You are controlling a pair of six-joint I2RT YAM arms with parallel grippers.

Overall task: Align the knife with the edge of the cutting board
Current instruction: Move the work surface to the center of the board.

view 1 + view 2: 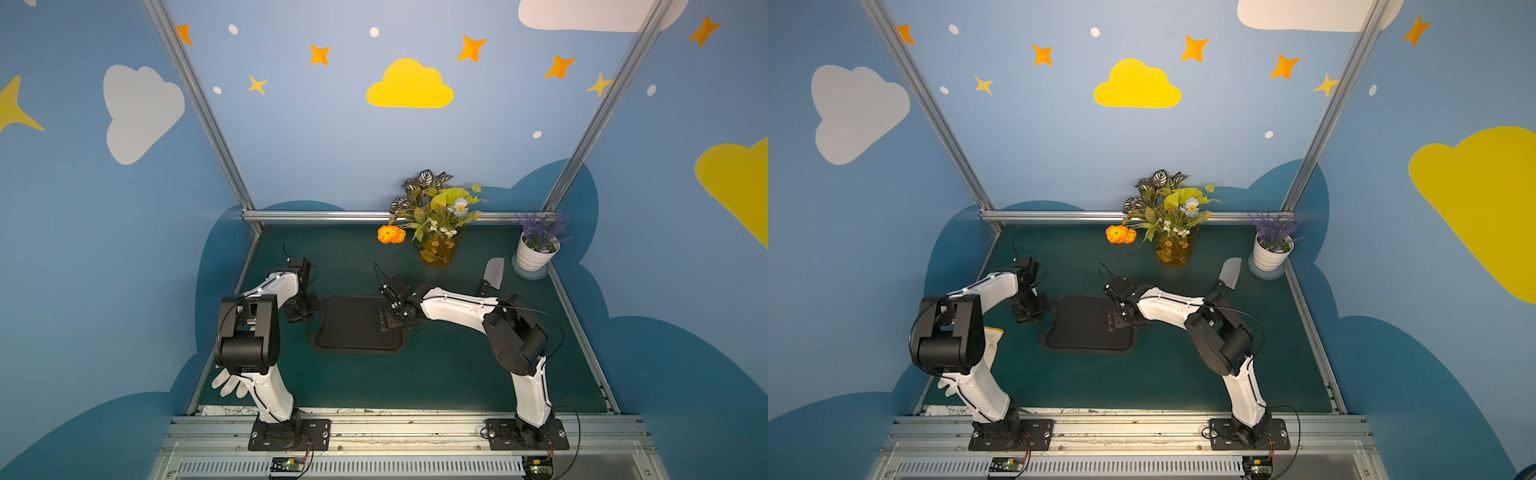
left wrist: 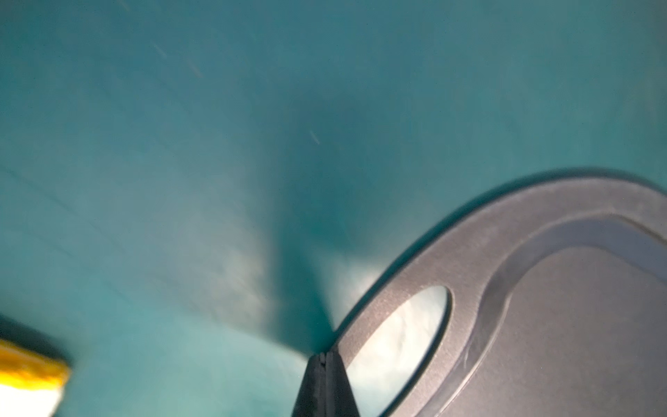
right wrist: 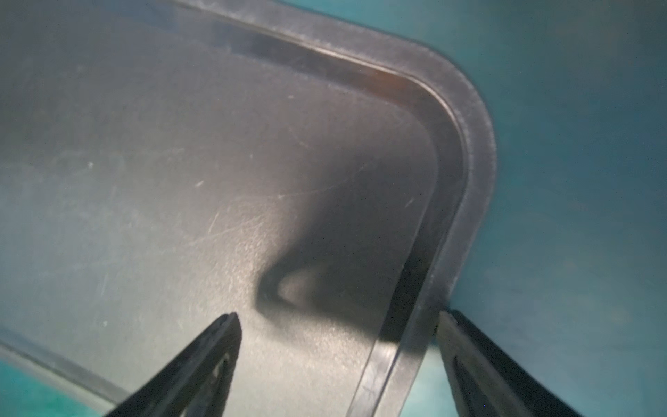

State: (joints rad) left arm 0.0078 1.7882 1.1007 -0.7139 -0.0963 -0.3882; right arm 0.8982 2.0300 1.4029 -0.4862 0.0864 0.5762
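While the spread right claw [image 3: 339, 317] straddles the cutting board [image 1: 353, 328] edge, the left claw [image 2: 325, 355], pressed together, sits at its handle end; the knife [image 1: 492, 272] lies well apart across open table [image 1: 436, 374].

One cutting board [image 1: 353, 328], one knife [image 1: 493, 272], two robot arms, left [image 1: 270, 286] and right [image 1: 457, 309], one vase of flowers [image 1: 436, 251], one potted lavender [image 1: 536, 255], and one white glove [image 1: 228, 384] at the lower left.

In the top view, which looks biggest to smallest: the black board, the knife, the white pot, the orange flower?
Cutting board
White pot
Knife, partly hidden
Orange flower
Knife and flower look close, so their order is unsure.
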